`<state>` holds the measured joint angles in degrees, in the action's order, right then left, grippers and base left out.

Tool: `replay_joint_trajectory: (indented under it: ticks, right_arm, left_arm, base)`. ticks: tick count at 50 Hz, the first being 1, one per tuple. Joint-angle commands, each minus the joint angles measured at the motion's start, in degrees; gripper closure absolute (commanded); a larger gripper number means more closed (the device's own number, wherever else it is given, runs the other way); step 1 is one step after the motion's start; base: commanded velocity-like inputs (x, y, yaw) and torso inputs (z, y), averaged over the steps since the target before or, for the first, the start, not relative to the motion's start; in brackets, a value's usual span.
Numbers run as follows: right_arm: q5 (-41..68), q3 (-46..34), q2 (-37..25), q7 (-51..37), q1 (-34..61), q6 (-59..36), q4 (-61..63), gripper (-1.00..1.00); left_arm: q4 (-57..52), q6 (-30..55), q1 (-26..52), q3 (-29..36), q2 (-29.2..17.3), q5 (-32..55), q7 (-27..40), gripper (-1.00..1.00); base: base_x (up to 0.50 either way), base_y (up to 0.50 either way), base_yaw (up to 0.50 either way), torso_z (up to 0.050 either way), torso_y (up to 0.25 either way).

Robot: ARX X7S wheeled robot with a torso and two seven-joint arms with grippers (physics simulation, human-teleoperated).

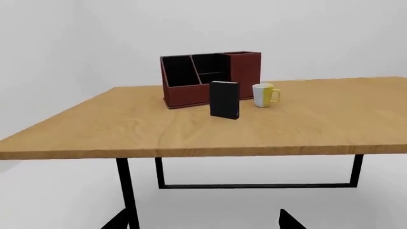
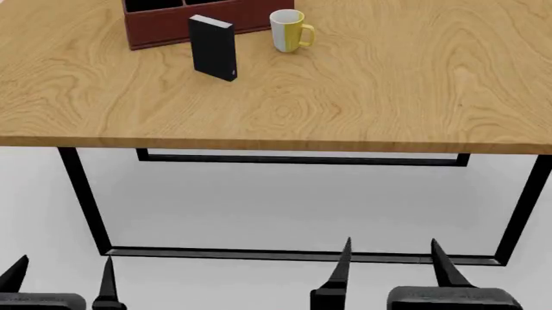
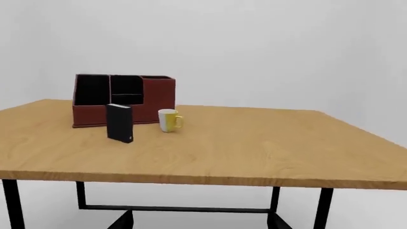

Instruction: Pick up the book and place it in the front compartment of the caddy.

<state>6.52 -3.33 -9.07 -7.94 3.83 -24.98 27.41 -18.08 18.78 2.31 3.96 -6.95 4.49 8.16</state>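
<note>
The black book (image 2: pixel 213 47) stands upright on the wooden table (image 2: pixel 362 97), just in front of the reddish-brown caddy (image 2: pixel 159 24); it also shows in the wrist views as book (image 1: pixel 224 99) and book (image 3: pixel 119 122). The caddy (image 1: pixel 207 78) has black-lined cells open at the top; caddy (image 3: pixel 117 98) is behind the book. My left gripper (image 2: pixel 61 274) and right gripper (image 2: pixel 390 261) hang low in front of the table's near edge, both open and empty, far from the book. Only the fingertips (image 1: pixel 289 219) and fingertips (image 3: pixel 124 220) show in the wrist views.
A white-and-yellow mug (image 2: pixel 289 30) stands right of the book, beside the caddy. The table rests on a black metal frame (image 2: pixel 82 194) with a floor bar. The floor below is plain grey.
</note>
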Motion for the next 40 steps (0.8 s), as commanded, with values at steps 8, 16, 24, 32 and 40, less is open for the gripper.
replay_joint_trajectory:
  ticks: [8,16,24,32,40]
  right_arm:
    - [2.67,3.89,-6.06,-2.08,10.32,-29.88,19.62,-1.00]
    - [4.05,5.04,-8.59,-1.48,15.98,-39.07,24.21,-1.00]
    - [5.58,8.89,-8.64,-1.57,20.84,-46.44,27.69,-1.00]
    - [4.39,6.01,-10.88,-3.67,22.55,-48.92,29.70,-1.00]
    - [5.43,6.39,-10.07,-3.35,22.81,-49.22,30.11,-1.00]
  left_arm:
    - [-19.74,27.74,9.03,-3.87,-3.73,4.41,2.00,-1.00]
    - [-28.63,41.33,15.87,-7.54,-4.43,8.09,2.36,-1.00]
    - [-30.12,46.08,19.64,-9.87,-5.75,8.64,2.95,-1.00]
    - [-29.58,45.57,19.73,-10.12,-6.24,8.58,3.15,-1.00]
    - [-29.51,45.91,20.04,-9.59,-6.53,8.69,3.40,-1.00]
  base:
    - [0.00,0.00,0.00,0.000,0.000]
    - [0.00,0.00,0.00,0.000,0.000]
    - [0.00,0.00,0.00,0.000,0.000]
    - [0.00,0.24,0.00,0.000,0.000]
    - [0.00,0.50,0.00,0.000,0.000]
